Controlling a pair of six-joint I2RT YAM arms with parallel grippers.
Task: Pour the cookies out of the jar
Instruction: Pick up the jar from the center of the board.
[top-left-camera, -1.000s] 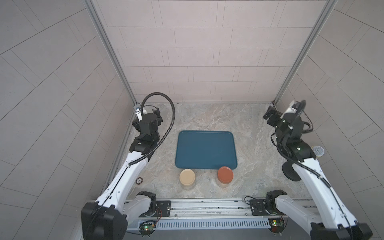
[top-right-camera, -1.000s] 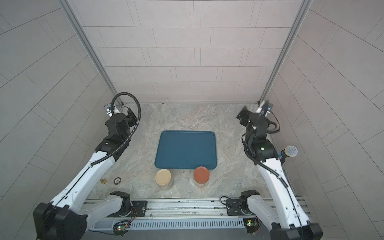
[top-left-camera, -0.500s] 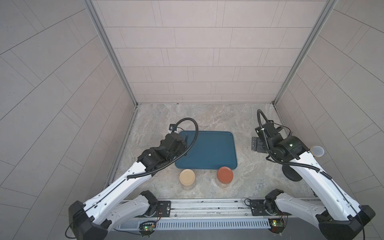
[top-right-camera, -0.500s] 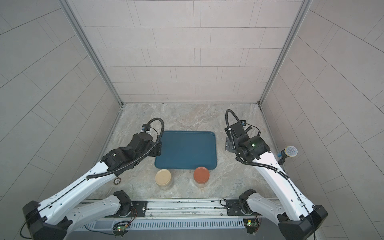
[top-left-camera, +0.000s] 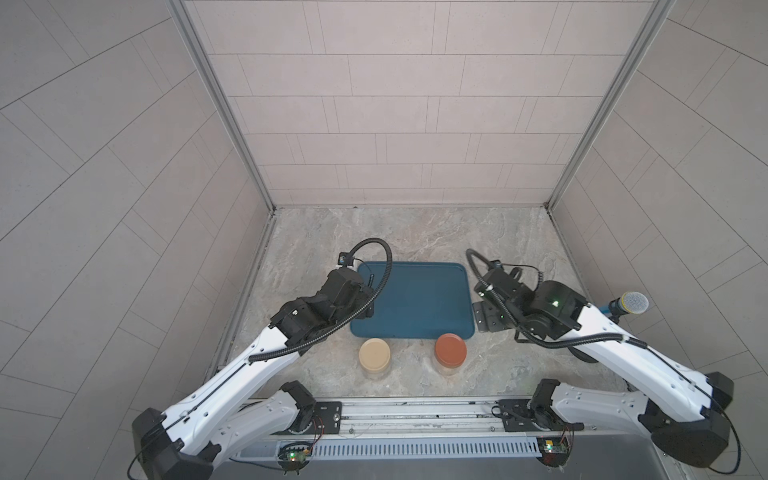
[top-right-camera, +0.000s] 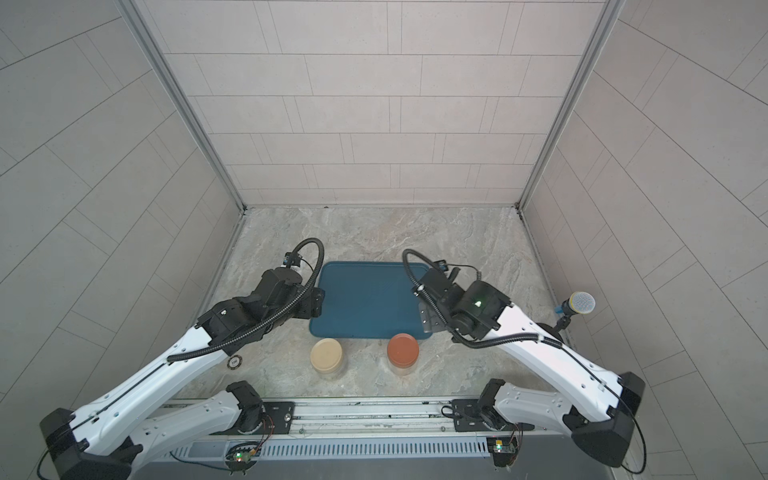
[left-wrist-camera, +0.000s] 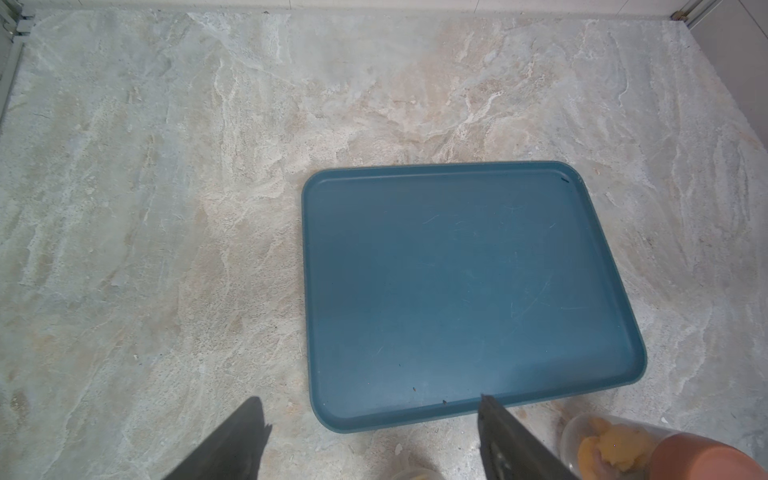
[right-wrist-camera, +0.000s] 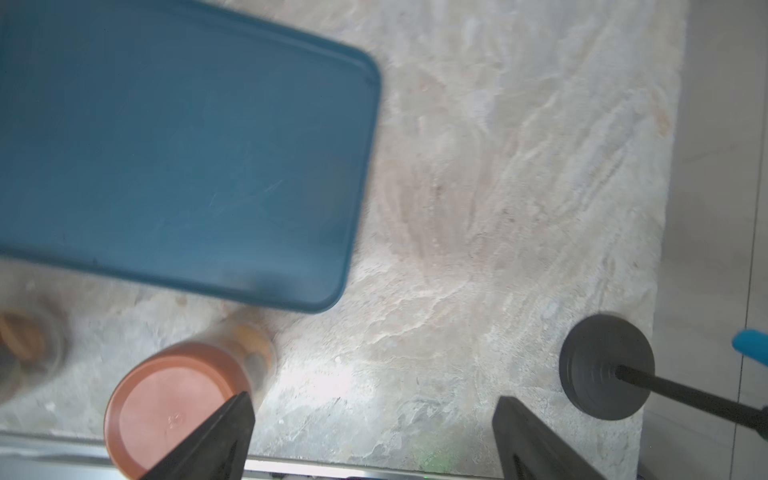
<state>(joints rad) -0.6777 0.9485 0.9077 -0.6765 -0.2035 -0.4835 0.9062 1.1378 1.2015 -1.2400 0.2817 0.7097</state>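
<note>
Two clear jars stand upright just in front of the blue tray (top-left-camera: 415, 299), both with lids on. One has a beige lid (top-left-camera: 375, 353), the other a red-brown lid (top-left-camera: 451, 349). Orange-yellow cookies (left-wrist-camera: 615, 449) show through the wall of the red-lidded jar (left-wrist-camera: 702, 459). My left gripper (top-left-camera: 365, 307) hangs open by the tray's left edge, its fingers wide apart over the tray's near corner (left-wrist-camera: 371, 399). My right gripper (top-left-camera: 484, 320) hangs open just right of the tray, holding nothing (right-wrist-camera: 374, 397). The red-lidded jar (right-wrist-camera: 166, 403) sits beside one finger, apart from it.
A microphone (top-left-camera: 629, 303) on a round black base (right-wrist-camera: 604, 365) stands at the table's right edge. A small round token (top-right-camera: 234, 363) lies near the left wall. Tiled walls close the table on three sides, and a metal rail (top-left-camera: 415, 415) runs along the front.
Both arms have swung from raised poses near the back corners down and forward to either side of the tray. Jars and tray have not moved.
</note>
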